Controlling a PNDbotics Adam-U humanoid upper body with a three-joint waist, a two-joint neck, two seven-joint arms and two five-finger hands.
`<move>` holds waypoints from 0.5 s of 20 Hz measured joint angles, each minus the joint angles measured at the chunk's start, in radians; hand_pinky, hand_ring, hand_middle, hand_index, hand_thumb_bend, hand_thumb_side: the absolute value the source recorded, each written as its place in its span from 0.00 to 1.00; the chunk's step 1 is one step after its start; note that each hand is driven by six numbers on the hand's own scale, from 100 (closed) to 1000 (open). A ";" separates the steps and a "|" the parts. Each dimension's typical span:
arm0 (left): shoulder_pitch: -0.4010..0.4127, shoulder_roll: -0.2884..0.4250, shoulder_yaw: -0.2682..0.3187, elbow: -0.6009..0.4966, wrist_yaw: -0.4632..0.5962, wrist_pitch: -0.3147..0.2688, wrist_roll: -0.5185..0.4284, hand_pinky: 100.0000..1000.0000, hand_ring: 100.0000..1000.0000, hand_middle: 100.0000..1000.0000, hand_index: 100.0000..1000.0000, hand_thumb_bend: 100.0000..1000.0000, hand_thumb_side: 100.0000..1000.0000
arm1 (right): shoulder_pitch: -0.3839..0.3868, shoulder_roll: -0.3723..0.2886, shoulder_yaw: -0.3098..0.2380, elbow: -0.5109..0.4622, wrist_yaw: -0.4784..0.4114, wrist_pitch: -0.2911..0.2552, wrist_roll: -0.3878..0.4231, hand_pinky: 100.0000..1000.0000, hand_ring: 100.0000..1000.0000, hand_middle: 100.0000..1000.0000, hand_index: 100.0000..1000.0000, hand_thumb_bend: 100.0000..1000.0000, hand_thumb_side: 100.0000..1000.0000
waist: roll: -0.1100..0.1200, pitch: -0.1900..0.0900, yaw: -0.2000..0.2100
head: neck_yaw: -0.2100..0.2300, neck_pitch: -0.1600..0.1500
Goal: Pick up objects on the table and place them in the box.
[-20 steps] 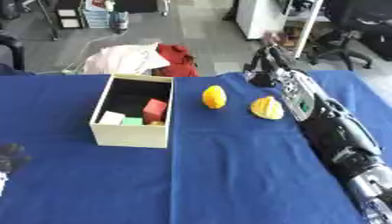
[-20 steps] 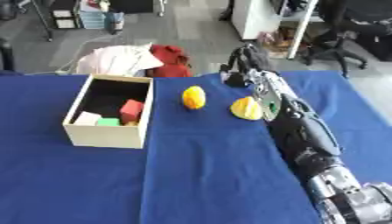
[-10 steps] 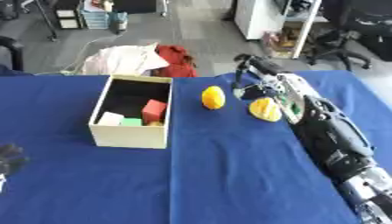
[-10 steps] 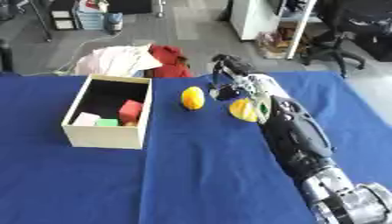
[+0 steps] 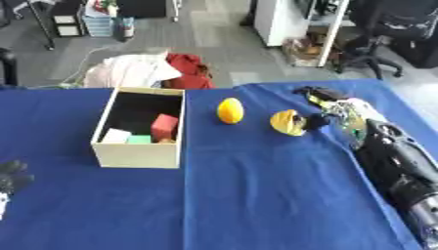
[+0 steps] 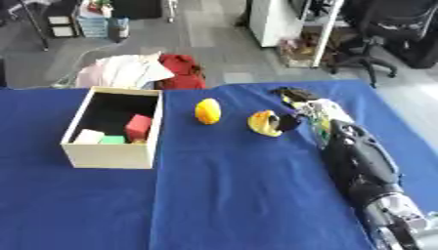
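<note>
Right arm reaching in from the near right, left hand resting at the near left edge.

The right arm stretches from the near right corner toward the far middle of the scene. The right hand is at its far end, with a dark fingertip curled toward the left. The left hand shows only partly at the near left edge, dark, and its fingers are not clear.

An office: swivel chair, grey carpet.
</note>
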 measured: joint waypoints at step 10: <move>0.001 0.000 0.000 0.000 0.000 0.000 0.000 0.88 0.73 0.73 0.81 0.02 0.60 | 0.003 0.002 -0.004 -0.002 -0.017 -0.025 -0.003 0.89 0.91 0.96 1.00 0.00 0.30 | 0.012 0.000 0.000 | -0.006 0.001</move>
